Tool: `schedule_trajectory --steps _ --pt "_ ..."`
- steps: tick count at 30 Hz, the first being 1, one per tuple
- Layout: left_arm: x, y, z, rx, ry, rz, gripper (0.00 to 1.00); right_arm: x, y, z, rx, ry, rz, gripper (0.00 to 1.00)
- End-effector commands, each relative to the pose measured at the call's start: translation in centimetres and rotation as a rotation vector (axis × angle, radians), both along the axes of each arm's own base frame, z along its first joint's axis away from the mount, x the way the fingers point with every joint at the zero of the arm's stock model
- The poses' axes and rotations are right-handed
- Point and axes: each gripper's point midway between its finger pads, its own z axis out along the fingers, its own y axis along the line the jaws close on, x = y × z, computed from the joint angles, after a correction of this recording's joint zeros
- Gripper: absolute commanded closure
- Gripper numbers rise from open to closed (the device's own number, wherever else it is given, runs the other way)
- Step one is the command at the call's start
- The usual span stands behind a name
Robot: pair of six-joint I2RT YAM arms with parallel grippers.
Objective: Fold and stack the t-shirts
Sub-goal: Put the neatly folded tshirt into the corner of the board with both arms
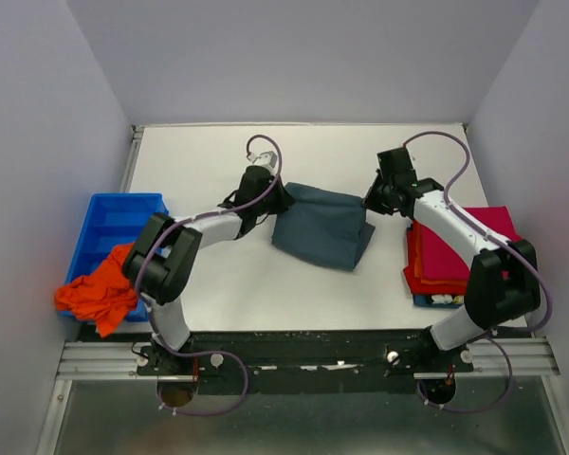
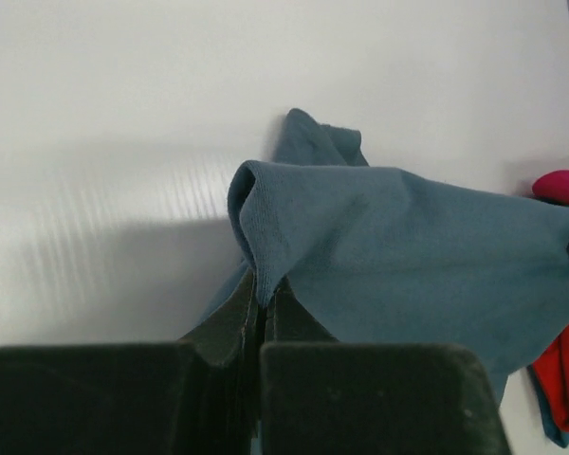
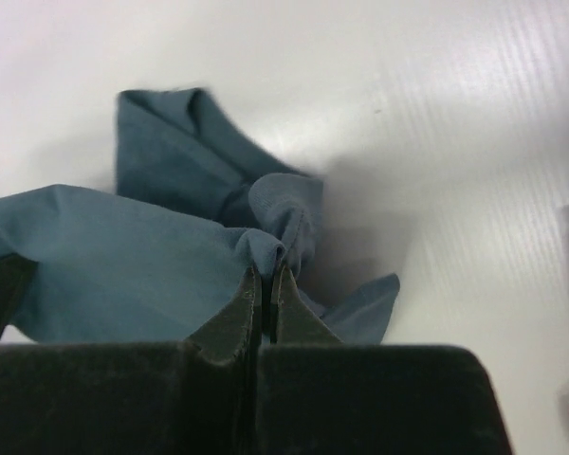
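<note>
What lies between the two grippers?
The grey-blue t-shirt spans it, pinched by the left gripper and the right gripper at either end; the top view shows it.

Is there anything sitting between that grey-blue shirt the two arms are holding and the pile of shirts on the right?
Nothing loose is in the way: only bare table lies between the grey-blue shirt and the folded pile. The right arm itself does stretch across the pile, though.
</note>
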Motion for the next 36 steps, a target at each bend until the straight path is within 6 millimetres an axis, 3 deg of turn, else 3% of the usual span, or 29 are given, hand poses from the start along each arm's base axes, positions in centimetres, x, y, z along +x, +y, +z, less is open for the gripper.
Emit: schedule_trajectory --steps 1,5,6,7,8,10,12,17,20,22,23,28,29,31,33,36 --pt "4.2 -2.9 0.5 -0.025 -0.062 -0.046 1.00 3.2 -3.3 -1.4 -0.059 -0.021 -0.135 0.99" --pt "6.3 -3.7 -1.2 0.021 -0.044 -0.044 1.00 5.2 -4.7 -3.4 -0.079 0.014 -0.147 0.98" --pt "6.7 -3.9 -1.8 0.030 -0.034 -0.048 1.00 5.8 -4.9 -3.6 -0.082 0.017 -0.148 0.93" --pt "6.9 -4.2 -2.0 0.038 -0.024 -0.063 0.92 6.1 -5.2 -3.9 -0.087 0.026 -0.152 0.80" --pt "7.1 -4.5 -2.5 0.050 -0.012 -0.080 0.80 6.2 -5.6 -4.4 -0.098 0.036 -0.165 0.67" --pt "7.4 -4.4 -3.1 0.088 0.018 -0.078 0.46 6.1 -6.3 -4.8 -0.105 0.047 -0.185 0.39" --pt "7.8 -4.2 -2.9 0.114 0.009 -0.080 0.01 5.8 -6.6 -4.9 -0.106 0.040 -0.181 0.35" --pt "8.8 -3.1 -0.8 0.164 -0.029 -0.059 0.01 5.1 -6.4 -5.9 -0.094 0.059 -0.171 0.37" --pt "9.2 -1.8 -0.9 0.196 0.004 -0.025 0.02 4.7 -5.9 -7.3 -0.071 0.097 -0.154 0.43" --pt "8.4 -1.0 -1.7 0.216 0.033 -0.015 0.02 4.4 -5.5 -8.0 -0.057 0.098 -0.136 0.43" --pt "8.0 -0.7 -1.1 0.210 0.023 -0.008 0.02 4.4 -5.5 -8.3 -0.057 0.096 -0.128 0.43" --pt "5.4 1.7 -1.3 0.210 0.066 0.080 0.04 3.6 -6.3 -10.3 -0.102 0.177 -0.155 0.55" --pt "4.7 2.1 -1.5 0.210 0.078 0.090 0.04 3.7 -6.4 -10.6 -0.104 0.183 -0.164 0.59" --pt "3.5 2.9 -1.8 0.206 0.099 0.108 0.04 3.3 -6.8 -11.1 -0.103 0.207 -0.186 0.81" --pt "2.3 3.4 -2.0 0.201 0.110 0.112 0.05 3.0 -7.5 -10.8 -0.117 0.200 -0.213 0.95" --pt "1.0 3.3 -2.3 0.166 0.136 0.103 0.08 2.5 -8.6 -9.5 -0.153 0.165 -0.252 0.99"
